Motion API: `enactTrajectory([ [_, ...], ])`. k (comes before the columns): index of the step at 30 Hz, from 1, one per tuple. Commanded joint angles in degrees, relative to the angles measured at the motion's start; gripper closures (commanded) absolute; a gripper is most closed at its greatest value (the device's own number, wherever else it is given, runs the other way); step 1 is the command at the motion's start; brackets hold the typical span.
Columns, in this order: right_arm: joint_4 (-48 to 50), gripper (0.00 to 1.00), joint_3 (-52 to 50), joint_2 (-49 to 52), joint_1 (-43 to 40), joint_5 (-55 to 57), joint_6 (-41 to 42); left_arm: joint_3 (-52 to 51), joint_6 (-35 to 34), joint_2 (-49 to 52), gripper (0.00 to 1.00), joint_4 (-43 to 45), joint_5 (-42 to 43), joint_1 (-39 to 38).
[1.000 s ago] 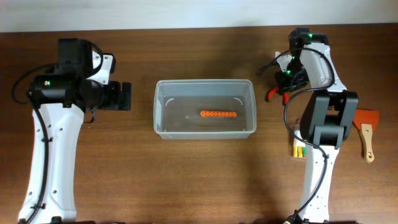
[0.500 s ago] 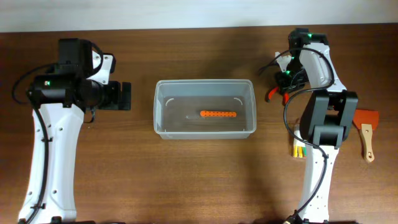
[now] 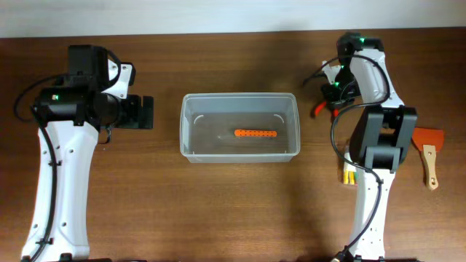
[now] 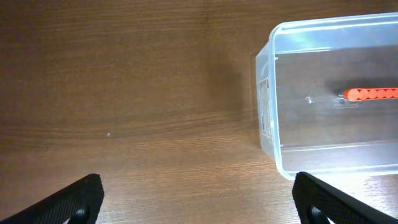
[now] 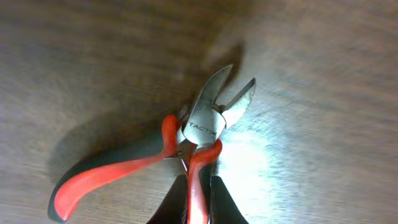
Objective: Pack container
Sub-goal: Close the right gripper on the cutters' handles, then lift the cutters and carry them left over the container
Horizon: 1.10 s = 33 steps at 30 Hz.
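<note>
The container (image 3: 186, 128), a clear plastic tub, sits at the table's centre with an orange ribbed bar (image 3: 255, 134) lying inside. My left gripper (image 3: 148, 113) hovers just left of it, open and empty; the left wrist view shows its black fingers (image 4: 76, 200) spread wide over bare wood, with the container (image 4: 267, 118) and the orange bar (image 4: 372, 94) at the right. My right gripper (image 3: 333, 100) is at the back right, low over red-handled cutting pliers (image 3: 320, 110). In the right wrist view the pliers (image 5: 205, 121) lie on the wood and my right gripper (image 5: 198, 190) is shut on one red handle.
An orange scraper with a wooden handle (image 3: 429, 156) lies at the far right. A small case of yellow-green bits (image 3: 351, 176) peeks out from under the right arm. The table's back edge runs close behind the right gripper.
The right wrist has shifted very slightly toward the back over the pliers. The left arm, the container and the orange bar have not moved.
</note>
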Motion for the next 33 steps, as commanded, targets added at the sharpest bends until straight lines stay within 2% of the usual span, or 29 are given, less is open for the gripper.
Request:
enactTrajectory([
  [1, -2.0, 0.96, 7.4, 0.6, 0.3, -0.7, 1.0, 1.0, 0.1, 0.1, 0.01, 0.0, -0.2, 0.2],
  [8, -7.7, 0.96, 20.7, 0.6, 1.0, -2.1, 3.7, 1.0, 0.1, 0.1, 0.01, 0.0, -0.2, 0.2],
  [12, -12.5, 0.96, 32.2, 0.5, 3.6, -4.1, 5.7, 1.0, 0.1, 0.1, 0.01, 0.0, -0.2, 0.2],
  [16, -15.1, 0.96, 40.3, -1.6, 8.5, -4.0, 11.2, 1.0, 0.1, 0.1, 0.01, 0.0, -0.2, 0.2],
  [27, -17.8, 0.96, 43.4, -7.2, 18.7, -4.1, 24.5, 1.0, 0.1, 0.1, 0.01, 0.0, -0.2, 0.2],
  [30, -17.8, 0.96, 43.3, -8.4, 20.6, -15.5, 31.2, 1.0, 0.1, 0.1, 0.01, 0.0, -0.2, 0.2],
  [33, -17.8, 0.96, 43.0, -8.5, 21.4, -16.7, 32.6, 1.0, 0.1, 0.1, 0.01, 0.0, -0.2, 0.2],
])
